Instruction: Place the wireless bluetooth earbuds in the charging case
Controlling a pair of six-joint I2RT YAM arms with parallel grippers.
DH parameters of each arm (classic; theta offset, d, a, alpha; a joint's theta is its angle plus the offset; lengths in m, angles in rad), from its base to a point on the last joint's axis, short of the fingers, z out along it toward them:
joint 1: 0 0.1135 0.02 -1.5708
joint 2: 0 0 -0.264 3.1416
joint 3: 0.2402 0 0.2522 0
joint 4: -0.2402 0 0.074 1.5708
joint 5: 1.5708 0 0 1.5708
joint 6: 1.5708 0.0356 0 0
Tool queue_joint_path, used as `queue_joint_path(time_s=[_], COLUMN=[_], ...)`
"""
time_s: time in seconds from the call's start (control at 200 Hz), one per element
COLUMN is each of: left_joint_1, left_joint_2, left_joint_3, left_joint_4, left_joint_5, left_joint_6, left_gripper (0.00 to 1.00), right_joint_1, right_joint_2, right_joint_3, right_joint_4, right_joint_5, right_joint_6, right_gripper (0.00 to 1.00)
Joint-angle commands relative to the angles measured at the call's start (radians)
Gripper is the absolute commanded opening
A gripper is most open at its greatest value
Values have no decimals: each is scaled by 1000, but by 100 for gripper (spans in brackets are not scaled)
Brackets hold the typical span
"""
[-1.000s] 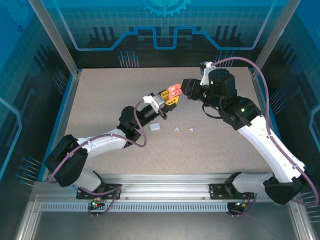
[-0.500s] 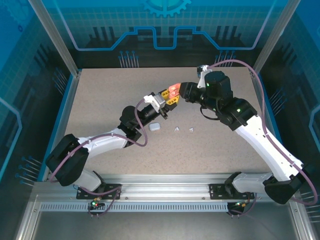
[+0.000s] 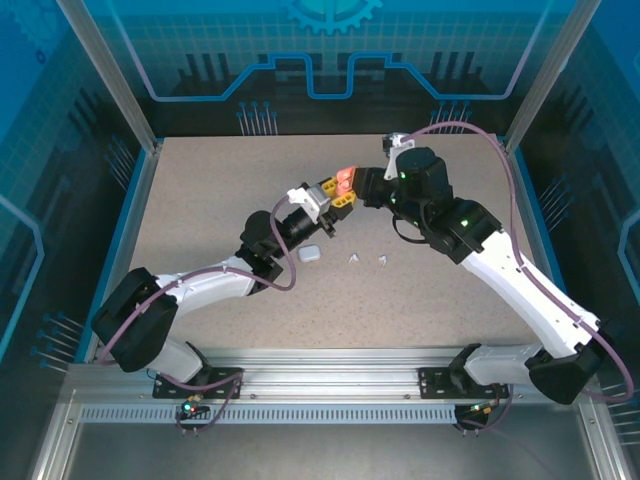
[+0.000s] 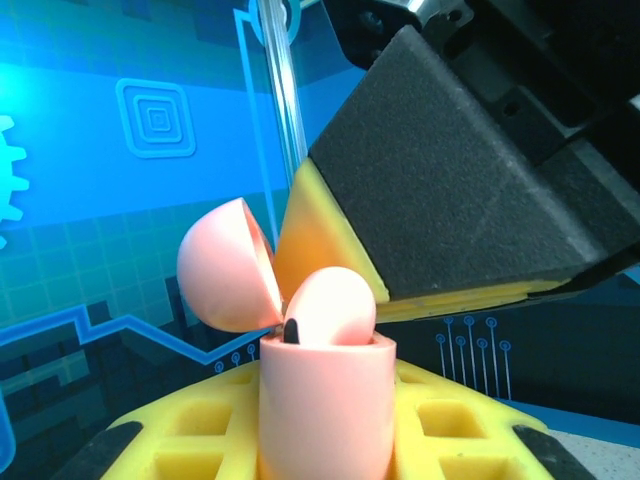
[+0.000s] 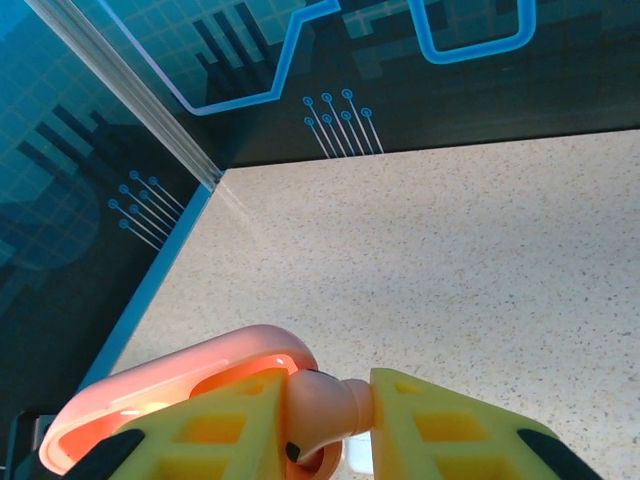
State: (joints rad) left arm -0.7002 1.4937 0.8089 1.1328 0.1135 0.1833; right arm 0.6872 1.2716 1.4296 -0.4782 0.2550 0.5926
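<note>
My left gripper (image 4: 325, 445) is shut on the salmon-pink charging case (image 4: 325, 400) and holds it upright, with its lid (image 4: 222, 265) swung open. My right gripper (image 5: 335, 415) is shut on a pink earbud (image 5: 325, 405) and holds it at the case's mouth, partly inside the opening (image 4: 330, 305). In the top view both grippers meet above the middle of the table, left gripper (image 3: 336, 195), right gripper (image 3: 363, 187), with the pink case (image 3: 344, 179) between them. Two white earbuds (image 3: 352, 258) (image 3: 382, 260) lie on the table.
A white case (image 3: 309, 254) lies shut on the table, just left of the white earbuds and below the left gripper. The speckled table (image 3: 200, 200) is ringed by blue walls with metal posts.
The right gripper has moved left with the pink earbud, up to the open case. The left gripper and the case have stayed put.
</note>
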Motion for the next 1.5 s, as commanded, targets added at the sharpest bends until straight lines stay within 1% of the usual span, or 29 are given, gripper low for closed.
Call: queue_joint_path(time_s=[0.0,0.135,0.3,0.4,0.465,0.6,0.68,0.775,0.87,1.045,1.16,1.341,1.496], left_joint_1=[-12,-10,-11,-10,-11,-11,-10,-10,-10,-11,-10,-11,-11], left_joint_2=[7,13,22,28,32,41,45,48,51,53,54,56,61], left_joint_3=[24,20,15,12,12,8,7,4,2,-2,-5,-8,-8], left_joint_4=[82,78,78,78,80,83,86,88,90,94,99,103,107], left_joint_5=[14,10,5,4,3,3,2,2,0,-3,-7,-14,-22], left_joint_6=[-5,-8,-14,-20,-23,-32,-35,-40,-44,-50,-52,-58,-66], left_gripper=[0,0,0,0,0,0,0,0,0,0,0,0,0], right_joint_1=[54,55,45,34,21,-12,-27,-37,-42,-75,-134,-217,-229], right_joint_2=[46,45,51,51,52,57,61,64,67,59,31,-8,-21], right_joint_3=[2,7,69,104,126,168,189,207,222,209,174,133,118], right_joint_4=[-55,-74,-108,-115,-117,-112,-104,-93,-88,-86,-86,-116,-184], right_joint_5=[-36,-20,-16,-25,-38,-93,-124,-144,-155,-168,-190,-239,-251], right_joint_6=[-41,-31,-11,5,21,53,70,82,88,108,130,131,103], right_gripper=[26,32,39,41,45,46,48,52,53,57,59,59,59])
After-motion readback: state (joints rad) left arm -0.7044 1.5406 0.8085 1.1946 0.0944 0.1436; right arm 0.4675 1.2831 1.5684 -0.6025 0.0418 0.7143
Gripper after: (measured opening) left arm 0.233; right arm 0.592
